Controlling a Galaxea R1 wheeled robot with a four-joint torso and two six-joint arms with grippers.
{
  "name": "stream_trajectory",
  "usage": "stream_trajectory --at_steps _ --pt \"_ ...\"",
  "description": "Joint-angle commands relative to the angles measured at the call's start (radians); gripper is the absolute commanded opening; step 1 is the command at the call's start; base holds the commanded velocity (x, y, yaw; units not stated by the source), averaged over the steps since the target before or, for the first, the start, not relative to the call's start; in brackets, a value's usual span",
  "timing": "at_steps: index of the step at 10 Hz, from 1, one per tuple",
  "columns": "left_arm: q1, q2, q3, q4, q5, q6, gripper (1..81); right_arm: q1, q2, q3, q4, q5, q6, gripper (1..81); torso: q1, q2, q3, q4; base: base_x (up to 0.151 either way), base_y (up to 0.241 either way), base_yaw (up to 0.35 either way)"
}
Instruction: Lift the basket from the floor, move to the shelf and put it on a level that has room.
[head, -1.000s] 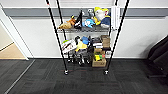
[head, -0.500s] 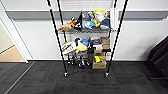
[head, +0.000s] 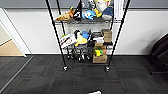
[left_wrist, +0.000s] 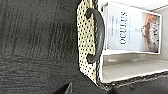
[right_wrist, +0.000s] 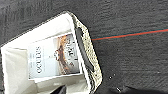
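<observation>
Centre of the head frame: the shelf, a black wire rack on small casters, stands against a white wall. Upper tier visible carries stuffed toys; the tier below holds more toys and brown cardboard boxes; another box sits low, at the right side of the rack. Dark grey carpet floor fills the lower half of the frame; a strip of tan wooden flooring shows at the left edge. A dark shape, unclear what, sits at the right edge.

Bottom centre of the head frame, a small pale sliver peeks in; cannot tell what it is.

Left wrist view: the basket sits right of centre, with woven beige side, dark loop handle and white lining. A white box printed "OCULUS" lies inside. Carpet fills the left of the frame.

Right wrist view: same basket in the lower left, white lining, the OCULUS box inside, a dark handle on its woven side. A thin red line crosses the carpet at right.

Pincers: cannot tell for either arm whether they are open, closed or gripping the basket.
</observation>
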Motion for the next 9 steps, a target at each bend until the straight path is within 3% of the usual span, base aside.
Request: stream_trajectory --at_steps 1,2,5,6,7,9 --pt "-0.101 -0.006 0.001 -0.014 0.062 -0.002 81.1 0.133 -0.015 0.000 0.019 -0.050 -0.003 81.1 0.061 -0.095 0.005 0.000 0.000 0.000 0.000" --pt "-0.108 -0.006 0.003 -0.014 0.062 -0.002 81.1 0.145 -0.012 0.003 0.023 -0.051 -0.001 81.1 0.010 -0.014 -0.013 0.000 0.000 0.000 0.000" --pt "-0.128 0.014 0.003 -0.014 0.060 -0.002 81.1 0.165 0.032 -0.044 0.015 -0.079 -0.001 81.1 0.019 -0.023 -0.024 0.000 0.000 0.000 0.000" --pt "-0.131 0.020 0.003 -0.017 0.060 -0.002 81.1 0.165 0.054 -0.075 0.015 -0.079 -0.003 81.1 0.019 -0.023 -0.057 0.000 0.000 0.000 0.000" --pt "-0.138 0.024 0.001 -0.017 0.060 -0.002 81.1 0.165 0.064 -0.086 0.014 -0.079 -0.003 81.1 0.019 -0.023 -0.118 0.000 0.000 0.000 0.000" --pt "-0.151 0.035 0.001 -0.016 0.060 -0.002 81.1 0.168 0.074 -0.087 0.015 -0.077 -0.003 81.1 0.019 -0.023 -0.102 0.000 0.000 0.000 0.000"
